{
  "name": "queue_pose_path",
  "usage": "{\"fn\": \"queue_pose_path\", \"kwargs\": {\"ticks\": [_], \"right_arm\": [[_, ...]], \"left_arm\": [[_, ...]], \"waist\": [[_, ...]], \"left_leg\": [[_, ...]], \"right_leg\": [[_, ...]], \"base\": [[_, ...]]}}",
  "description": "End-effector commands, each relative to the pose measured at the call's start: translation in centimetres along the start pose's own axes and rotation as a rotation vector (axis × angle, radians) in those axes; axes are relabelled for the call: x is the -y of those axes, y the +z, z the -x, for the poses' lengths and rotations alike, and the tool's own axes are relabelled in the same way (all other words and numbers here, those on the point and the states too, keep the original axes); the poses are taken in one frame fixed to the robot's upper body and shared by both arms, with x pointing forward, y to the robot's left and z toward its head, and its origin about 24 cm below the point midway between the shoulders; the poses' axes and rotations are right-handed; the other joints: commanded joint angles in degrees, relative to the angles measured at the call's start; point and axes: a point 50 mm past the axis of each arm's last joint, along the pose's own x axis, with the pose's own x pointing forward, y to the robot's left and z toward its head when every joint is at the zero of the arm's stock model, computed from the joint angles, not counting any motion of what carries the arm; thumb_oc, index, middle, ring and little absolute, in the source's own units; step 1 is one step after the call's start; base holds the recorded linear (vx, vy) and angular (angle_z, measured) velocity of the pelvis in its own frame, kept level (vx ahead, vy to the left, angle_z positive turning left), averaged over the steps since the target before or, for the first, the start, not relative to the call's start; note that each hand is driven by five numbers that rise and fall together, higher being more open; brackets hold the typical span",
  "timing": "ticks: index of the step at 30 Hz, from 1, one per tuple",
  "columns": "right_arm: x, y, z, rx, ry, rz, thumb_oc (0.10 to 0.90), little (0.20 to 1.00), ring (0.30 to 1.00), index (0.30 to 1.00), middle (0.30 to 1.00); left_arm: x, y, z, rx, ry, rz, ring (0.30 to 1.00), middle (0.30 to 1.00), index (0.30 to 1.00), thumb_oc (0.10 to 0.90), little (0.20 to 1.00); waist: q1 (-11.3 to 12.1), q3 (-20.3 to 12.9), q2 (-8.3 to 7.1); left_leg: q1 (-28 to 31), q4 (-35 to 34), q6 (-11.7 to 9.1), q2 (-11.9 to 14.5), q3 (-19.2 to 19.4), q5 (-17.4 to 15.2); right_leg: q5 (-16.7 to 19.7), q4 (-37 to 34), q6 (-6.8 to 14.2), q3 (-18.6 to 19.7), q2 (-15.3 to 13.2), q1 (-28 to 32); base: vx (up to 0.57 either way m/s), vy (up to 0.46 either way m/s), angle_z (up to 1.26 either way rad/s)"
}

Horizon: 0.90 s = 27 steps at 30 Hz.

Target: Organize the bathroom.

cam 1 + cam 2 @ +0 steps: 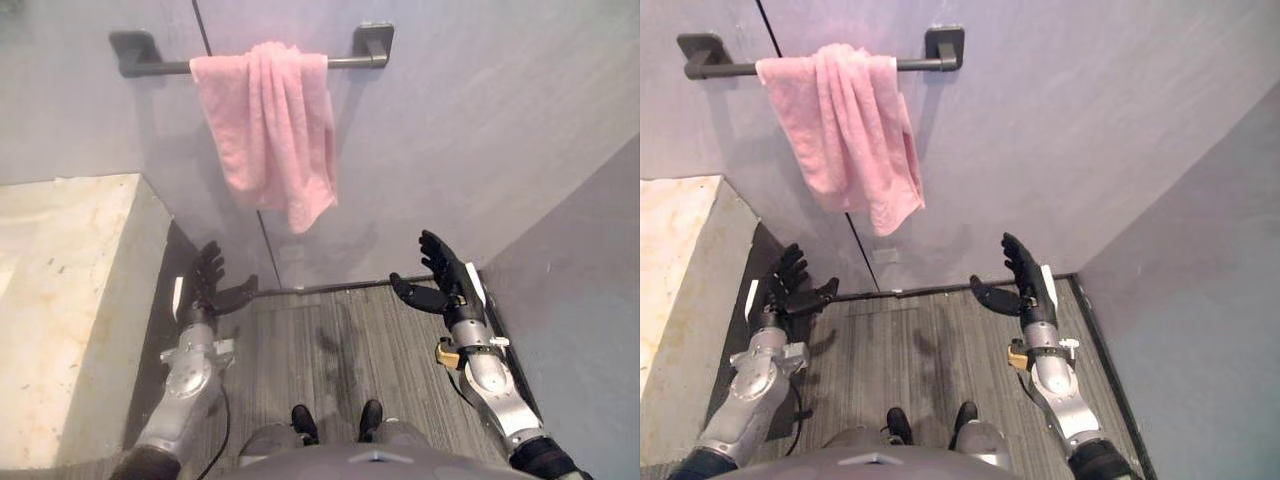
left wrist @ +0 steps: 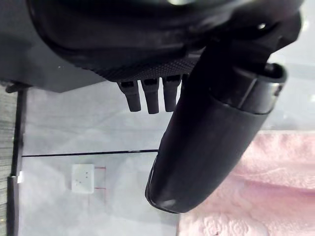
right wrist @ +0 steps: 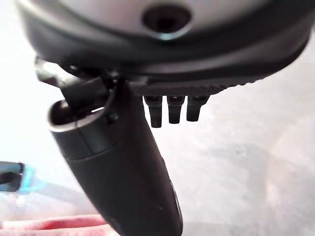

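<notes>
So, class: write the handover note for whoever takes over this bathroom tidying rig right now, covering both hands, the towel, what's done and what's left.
Left hand: open, holding nothing, in mid-air in front of the wall.
Right hand: open, empty, at about the same height.
Pink towel: draped over the dark towel bar on the wall, bunched and hanging unevenly, above both hands and apart from them.
Done: towel is on the bar.
Left: probably straightening it; neither hand touches it.

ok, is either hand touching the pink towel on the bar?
No: the pink terry towel hangs over the dark wall bar, while the left hand and right hand are held open well below it.
</notes>
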Motion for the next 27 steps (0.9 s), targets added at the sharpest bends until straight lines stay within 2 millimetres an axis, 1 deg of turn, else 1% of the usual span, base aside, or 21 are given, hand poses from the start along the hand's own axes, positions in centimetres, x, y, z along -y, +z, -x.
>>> {"fn": "queue_pose_path", "kwargs": {"ticks": [1, 2, 3, 4, 5, 7, 9, 10, 11, 12, 14, 15, 21, 27], "right_arm": [[-0.2, 7.7, -2.5, 0.414, 0.022, -0.023, 0.8, 0.9, 0.9, 0.9, 0.9], [-0.1, 7.9, -2.6, 0.422, 0.025, -0.008, 0.8, 0.9, 0.9, 0.9, 0.9], [0.1, 8.2, -2.8, 0.438, 0.028, 0.017, 0.8, 0.9, 0.9, 0.9, 0.9], [0.3, 8.5, -3.0, 0.444, 0.024, 0.024, 0.8, 0.9, 0.9, 0.9, 0.9], [0.3, 8.6, -3.1, 0.448, 0.02, 0.024, 0.8, 0.9, 0.9, 0.9, 0.9], [0.4, 8.9, -3.3, 0.457, 0.015, 0.019, 0.8, 0.9, 0.9, 0.9, 0.9], [0.3, 9.4, -3.3, 0.479, 0.005, 0.006, 0.8, 0.9, 0.9, 0.9, 0.9], [0.3, 9.6, -3.3, 0.486, 0.003, -0.001, 0.8, 0.9, 0.9, 0.9, 0.9], [0.4, 9.8, -3.4, 0.496, 0.004, -0.006, 0.8, 0.9, 0.9, 0.9, 0.9], [0.5, 10.2, -3.5, 0.512, 0.011, 0.0, 0.8, 0.9, 0.9, 0.9, 0.9], [0.8, 10.7, -3.8, 0.531, 0.007, 0.003, 0.8, 0.9, 0.9, 0.9, 0.9], [0.9, 11.3, -4.2, 0.545, 0.014, -0.016, 0.8, 0.9, 0.9, 0.9, 0.9], [0.3, 12.9, -5.2, 0.582, 0.049, 0.002, 0.8, 0.9, 0.9, 0.9, 0.9], [-0.1, 14.2, -6.4, 0.591, 0.08, -0.038, 0.8, 0.9, 0.9, 0.9, 0.9]], "left_arm": [[1.7, 8.2, -2.1, 0.436, -0.055, 0.028, 0.9, 0.9, 0.9, 0.8, 0.9], [1.7, 8.4, -2.1, 0.444, -0.053, 0.03, 0.9, 0.9, 0.9, 0.8, 0.9], [1.7, 8.8, -2.2, 0.465, -0.03, 0.033, 0.9, 0.9, 0.9, 0.8, 0.9], [1.7, 9.2, -2.4, 0.486, -0.019, 0.04, 0.9, 0.9, 0.9, 0.8, 0.9], [1.8, 9.5, -2.4, 0.498, -0.017, 0.043, 0.9, 0.9, 0.9, 0.8, 0.9], [1.9, 10.2, -2.5, 0.543, 0.001, 0.05, 0.9, 0.9, 0.9, 0.8, 0.9], [2.2, 10.9, -2.5, 0.561, -0.016, 0.072, 0.9, 0.9, 0.9, 0.8, 0.9], [2.4, 11.1, -2.5, 0.573, -0.022, 0.07, 0.9, 0.9, 0.9, 0.8, 0.9], [2.4, 11.3, -2.4, 0.582, -0.027, 0.067, 0.9, 0.9, 0.9, 0.8, 0.9], [2.4, 11.4, -2.4, 0.59, -0.022, 0.055, 0.9, 0.9, 0.9, 0.8, 0.9], [3.0, 11.8, -2.9, 0.596, -0.039, 0.039, 0.9, 0.9, 0.9, 0.8, 0.9], [3.3, 12.2, -3.1, 0.606, -0.048, 0.024, 0.9, 0.9, 0.9, 0.8, 0.9], [3.2, 12.9, -3.6, 0.624, -0.048, 0.001, 0.9, 0.9, 0.9, 0.8, 0.9], [3.4, 12.2, -4.0, 0.586, -0.053, -0.013, 0.9, 0.9, 0.9, 0.8, 0.9]], "waist": [[-0.4, -2.6, -2.99], [-0.4, -2.8, -3.15], [-0.4, -3.0, -3.54], [-0.5, -3.1, -3.77], [-0.5, -3.2, -3.85], [-0.9, -3.8, -3.76], [-1.6, -4.6, -3.24], [-1.8, -4.6, -3.07], [-2.1, -4.8, -2.65], [-2.3, -5.0, -1.88], [-2.5, -5.2, -1.56], [-2.7, -5.5, -1.14], [-2.8, -6.3, -0.5], [-2.6, -7.2, -0.5]], "left_leg": [[-3.6, 9.2, -4.0, 2.9, -1.7, 1.4], [-4.0, 10.3, -4.3, 3.2, -2.1, 1.5], [-4.9, 12.8, -4.9, 4.1, -2.9, 2.0], [-5.7, 13.9, -5.3, 5.1, -3.2, 1.9], [-5.6, 13.3, -5.3, 5.6, -2.8, 1.8], [-3.7, 8.6, -4.4, 6.0, -0.3, 1.1], [-1.8, 4.1, -3.7, 5.2, 1.8, 1.4], [-1.2, 3.3, -3.2, 4.4, 1.9, 1.0], [-0.7, 2.8, -3.4, 4.4, 2.1, 1.2], [-0.2, -0.6, -4.0, 5.0, 2.8, 3.3], [1.5, -1.5, -3.7, 4.0, 2.8, 2.5], [2.6, -2.6, -3.2, 3.2, 3.0, 2.2], [4.6, -4.1, -2.6, 1.9, 3.4, 1.4], [5.3, -4.5, -2.2, 1.8, 3.6, 0.8]], "right_leg": [[4.0, -5.4, 1.5, 4.6, 0.8, -0.5], [3.9, -5.4, 1.3, 4.8, 0.8, -0.5], [3.6, -5.4, 0.7, 5.2, 0.9, -0.2], [3.4, -5.4, 0.6, 4.7, 0.9, 0.2], [3.3, -5.4, 0.7, 4.3, 0.8, 0.4], [3.2, -5.4, 1.2, 2.5, 0.4, 0.6], [3.3, -5.4, 1.7, 0.8, 0.2, 0.4], [3.3, -5.4, 1.7, 1.0, 0.2, 0.3], [3.2, -5.2, 1.6, 1.5, 0.4, 0.2], [3.3, -5.1, 2.2, 1.2, 0.6, 0.2], [3.4, -5.1, 2.7, 0.6, -0.1, 0.3], [3.4, -5.0, 3.0, 0.2, -0.4, 0.2], [3.9, -4.4, 3.7, -0.1, -1.3, -0.4], [3.9, -4.4, 3.7, 0.0, -1.4, -0.4]], "base": [[0.17, -0.087, 0.34], [0.14, -0.063, 0.4], [0.11, -0.016, 0.34], [0.11, 0.004, 0.31], [0.1, 0.04, 0.1], [0.11, 0.081, 0.08], [0.12, 0.118, 0.31], [0.13, 0.139, 0.3], [0.14, 0.162, 0.29], [0.12, 0.146, 0.14], [0.12, 0.138, -0.01], [0.12, 0.119, -0.02], [0.1, 0.054, 0.1], [0.08, -0.001, 0.0]]}}
